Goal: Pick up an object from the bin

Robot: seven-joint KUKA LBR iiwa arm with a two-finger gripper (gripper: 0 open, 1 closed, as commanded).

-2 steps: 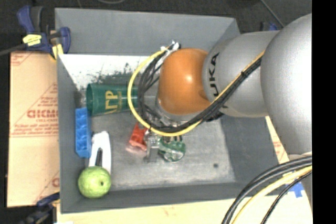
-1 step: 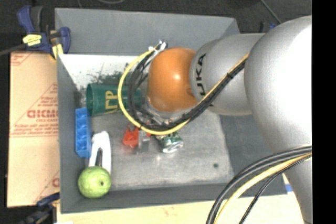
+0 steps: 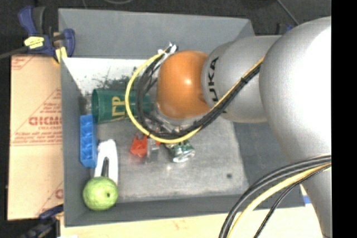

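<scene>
My gripper (image 3: 160,132) hangs low in the middle of the bin, mostly hidden under the arm's orange cover and cables. Just left of it lies a small red-orange thing (image 3: 138,146) on the bin floor. Right below it sits a small green and silver thing (image 3: 181,151); whether the gripper touches either one cannot be told. A dark green cup (image 3: 113,105) with pale lettering lies on its side to the upper left, its far end hidden behind the cables.
Along the left wall lies a blue studded block (image 3: 87,140). Beside it is a white handle-shaped piece (image 3: 107,159), and a green apple (image 3: 100,193) rests in the front left corner. The arm covers the middle of the bin's right side.
</scene>
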